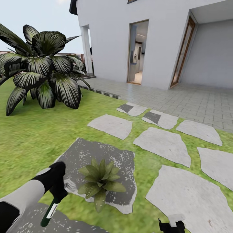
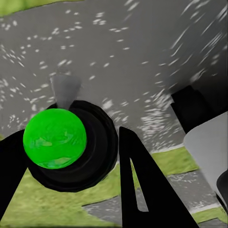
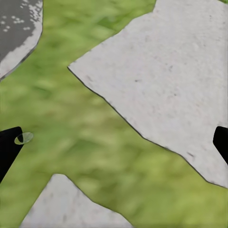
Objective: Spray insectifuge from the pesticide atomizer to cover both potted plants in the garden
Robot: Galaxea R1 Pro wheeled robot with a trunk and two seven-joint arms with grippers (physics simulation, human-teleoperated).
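The ground is a green lawn [image 1: 32,136] with flat grey stepping stones [image 1: 163,144] set in it. Grass shows in the gaps between the stones. One stone [image 1: 124,181], near and a little left, is darker than the others and has white speckles on it. A small potted plant [image 1: 100,181] with pointed green leaves sits on this dark stone. Paler stones lie to the right and farther off, leading to a grey paved floor [image 1: 194,100] by the white house. On the far left, a big dark bush [image 1: 45,71] with broad leaves stands on the grass.
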